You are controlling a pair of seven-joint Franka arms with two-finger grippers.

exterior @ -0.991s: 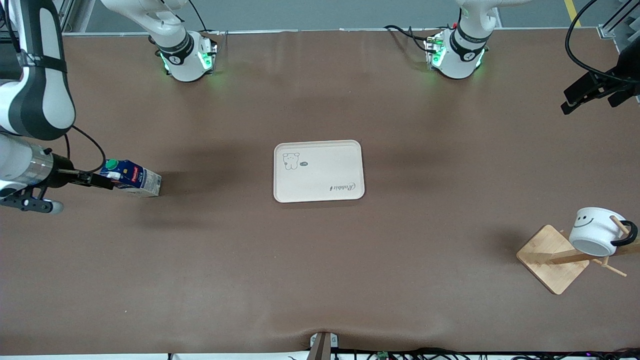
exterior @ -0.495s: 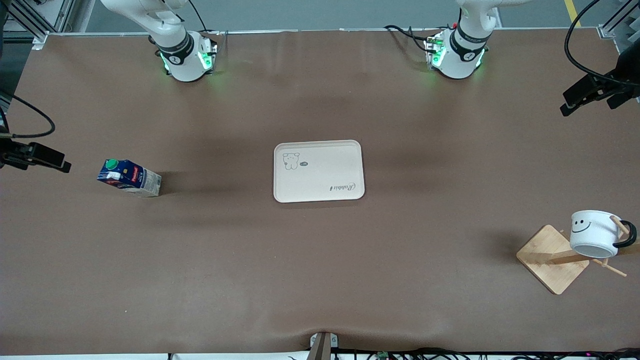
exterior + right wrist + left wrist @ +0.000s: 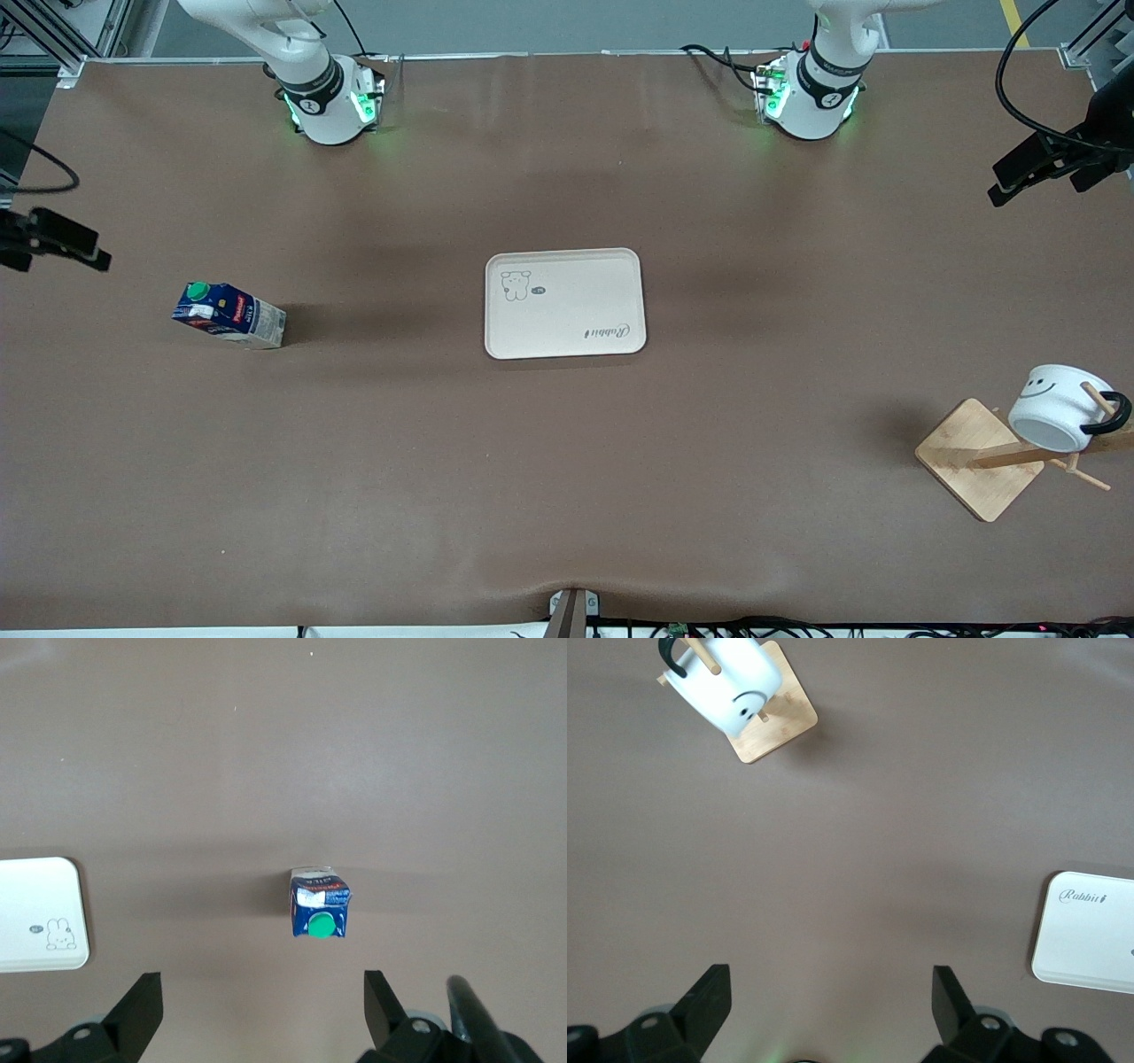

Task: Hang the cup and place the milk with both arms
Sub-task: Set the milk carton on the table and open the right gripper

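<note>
The milk [image 3: 229,314] stands upright on the table toward the right arm's end, with nothing touching it; it also shows in the right wrist view [image 3: 319,904]. The cup [image 3: 1059,408] hangs by its black handle on a peg of a wooden rack [image 3: 979,456] toward the left arm's end; it also shows in the left wrist view [image 3: 731,682]. My right gripper [image 3: 89,252] is open and empty, high over the table's edge beside the milk [image 3: 263,1001]. My left gripper [image 3: 1005,188] is open and empty, high over the table's edge, well apart from the cup [image 3: 830,1001].
A cream tray [image 3: 564,303] with a rabbit drawing lies at the middle of the table, with nothing on it. It also shows in the left wrist view [image 3: 1090,935] and in the right wrist view [image 3: 40,912]. The rack's square wooden base stands near the table's end.
My right gripper has drawn back from the milk and risen toward the table's edge. The milk stays in place. The cup has swung a little on its peg. The left gripper has hardly moved.
</note>
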